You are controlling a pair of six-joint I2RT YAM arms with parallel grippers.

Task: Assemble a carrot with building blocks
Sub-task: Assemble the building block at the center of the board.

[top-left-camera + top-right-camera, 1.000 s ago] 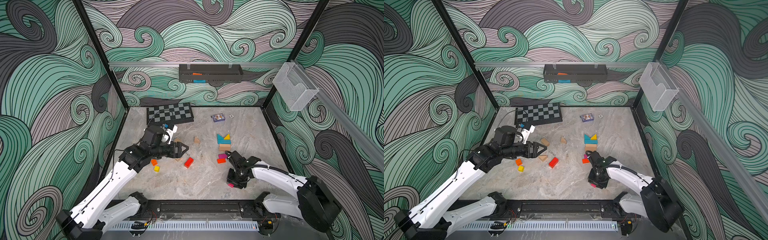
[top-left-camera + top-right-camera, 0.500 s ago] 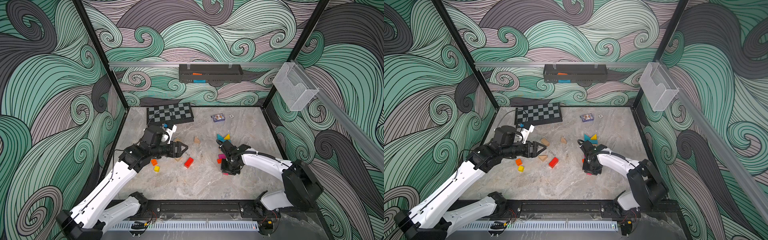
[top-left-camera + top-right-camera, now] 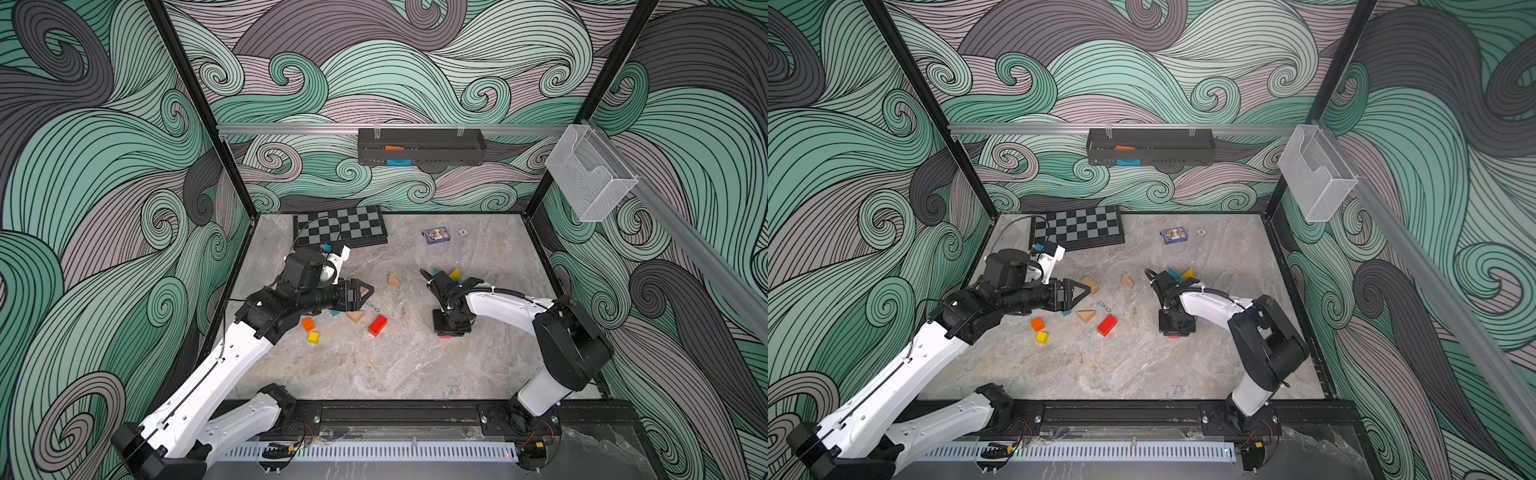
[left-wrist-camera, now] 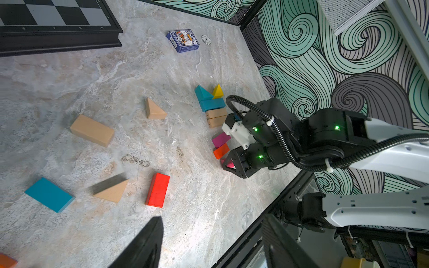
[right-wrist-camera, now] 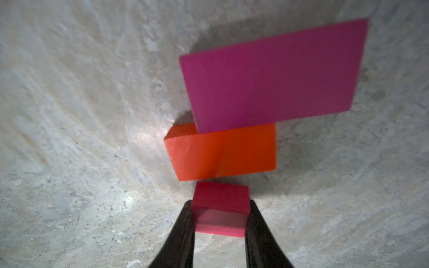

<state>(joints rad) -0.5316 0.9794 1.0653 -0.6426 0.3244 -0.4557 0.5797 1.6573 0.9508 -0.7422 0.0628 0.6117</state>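
Pink-red wood sits pinched between the black jaws of the right gripper: one small cube, down at the marble table and just beside the orange block. Whether the cube rests on the surface cannot be told.

That block starts a line on the table's right side. Counted outward, the line holds one orange block, one magenta bar, two tan blocks and one teal bar. At the far end are one teal wedge and one yellow wedge.

Loose near the middle lie one red bar, two tan wedges, one tan bar, one teal slab, one orange cube and one yellow cube.

The right arm reaches in from the front rail, elbow bent and wrist turned straight down. The left arm stretches from the front left corner with its forearm nearly level. The left gripper is above the table near the tan bar, jaws parted with nothing between them.
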